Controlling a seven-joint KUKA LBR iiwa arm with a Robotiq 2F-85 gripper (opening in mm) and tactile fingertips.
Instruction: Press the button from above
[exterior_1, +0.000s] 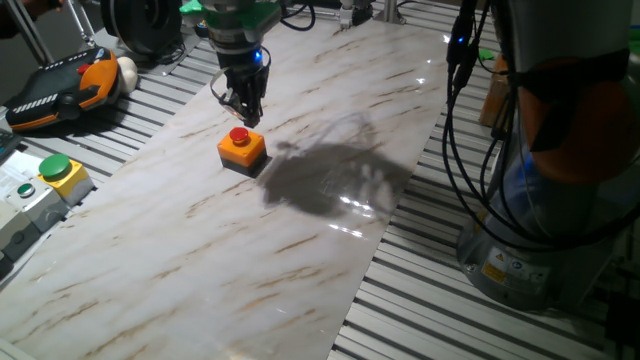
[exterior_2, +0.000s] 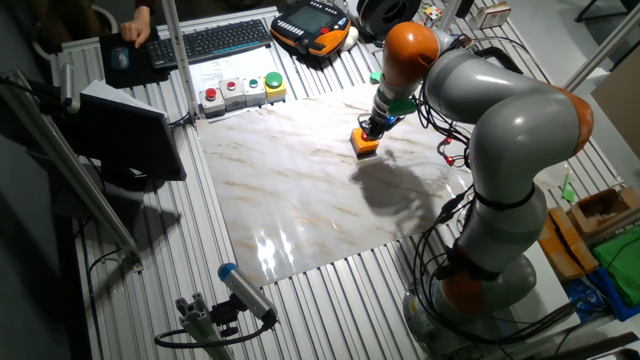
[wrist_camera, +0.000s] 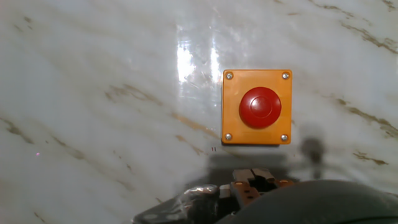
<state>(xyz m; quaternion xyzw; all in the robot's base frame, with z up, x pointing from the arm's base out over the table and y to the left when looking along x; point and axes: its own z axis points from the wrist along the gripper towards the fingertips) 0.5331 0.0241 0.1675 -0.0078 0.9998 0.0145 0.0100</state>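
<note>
Nearest, the gripper (exterior_1: 246, 115) hovers just above the button (exterior_1: 239, 136); its opening cannot be told. Rigid red cap on a light orange box (wrist_camera: 257, 106): press its centre.

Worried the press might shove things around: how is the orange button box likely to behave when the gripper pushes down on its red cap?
The orange box sits flat and squat on the marble slab, so it probably won't tip. The slab looks glossy, so an off-centre push might slide it. The red cap is domed; the gripper could skid off unless centred.
</note>
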